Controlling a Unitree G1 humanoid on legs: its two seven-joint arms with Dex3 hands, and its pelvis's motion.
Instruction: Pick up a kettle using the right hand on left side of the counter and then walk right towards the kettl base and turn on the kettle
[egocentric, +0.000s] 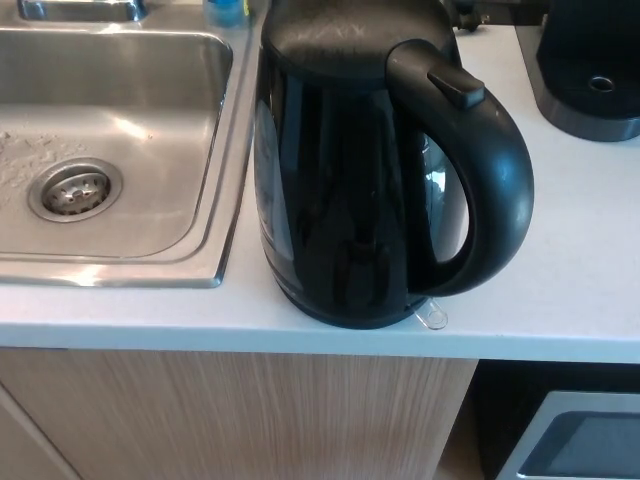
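— Kettle (340, 180) position?

— Centre of the frame, upright on the white counter (580, 250), near its front edge. Black body, handle (490, 170) facing frame right, lid button (457, 88) on top of the handle. A small clear tab (433, 317) shows at its foot.

— Surroundings?

— Steel sink (110, 150) at frame left, drain (75, 190) visible, its rim just beside the kettle. A black appliance (590, 70) sits at upper right, well apart.

— Robot hands?

— Neither shows in the frame; their state cannot be told. Nothing grips the kettle.
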